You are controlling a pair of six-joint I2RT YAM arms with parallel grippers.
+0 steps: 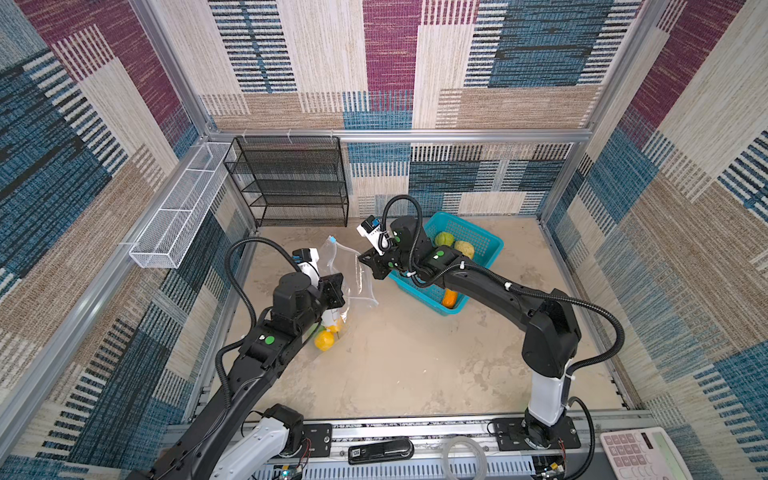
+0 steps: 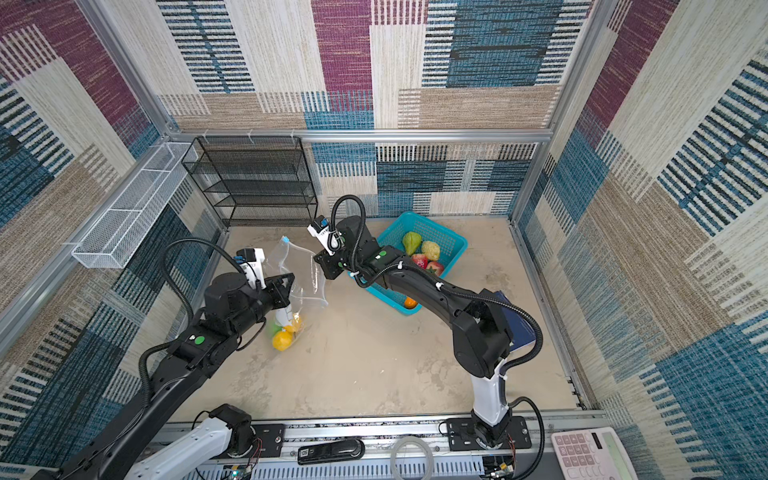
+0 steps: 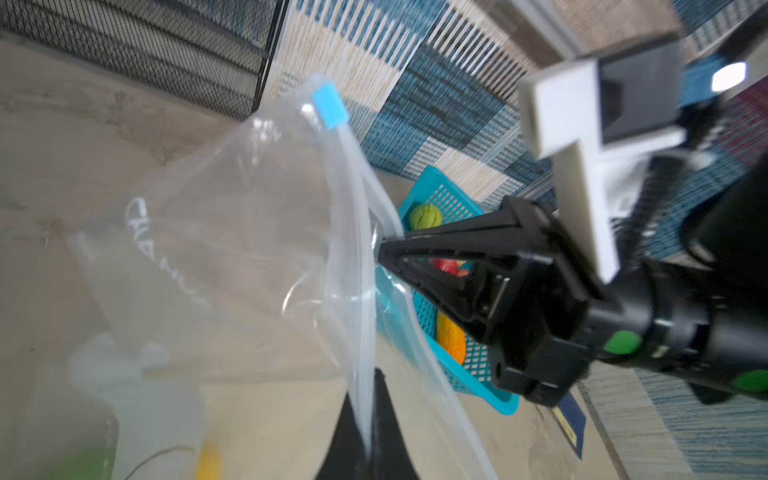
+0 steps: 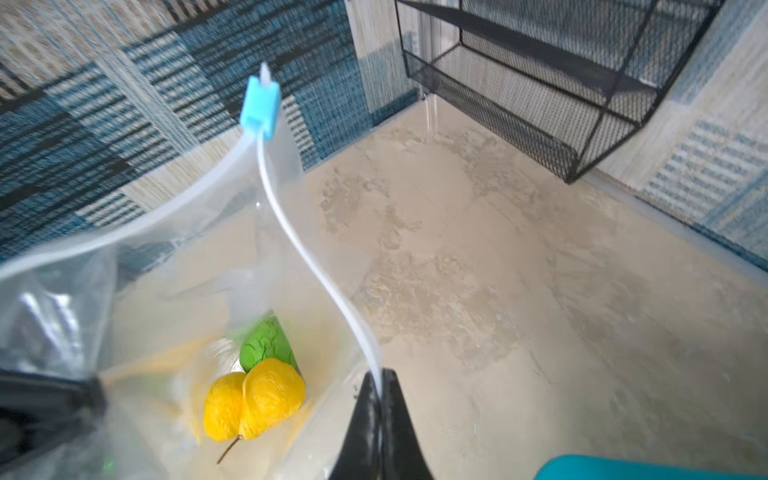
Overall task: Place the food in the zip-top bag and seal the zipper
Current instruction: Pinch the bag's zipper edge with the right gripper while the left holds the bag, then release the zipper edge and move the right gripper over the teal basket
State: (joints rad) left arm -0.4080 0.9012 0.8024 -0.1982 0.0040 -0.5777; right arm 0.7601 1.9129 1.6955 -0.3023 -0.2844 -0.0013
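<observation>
Above table [image 1: 415, 365] | left fingers [image 3: 345, 449] pinched onto zipper [image 3: 364, 332] | right fingers [image 4: 361, 436] pinched onto zipper

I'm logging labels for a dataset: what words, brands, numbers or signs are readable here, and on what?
Nothing reads clearly.
White lettering on the zip-top bag: blurred, unreadable.
Keys of the calculator: too small.
Code sticker on the black device: too small.
Yellow label on the dark blue book: blurred.

Left arm [image 1: 249, 374] and right arm [image 1: 486, 291] are black, with white base links [image 1: 546, 395], green dot stickers [image 1: 269, 340] and ribbed cables [image 1: 227, 266].
</observation>
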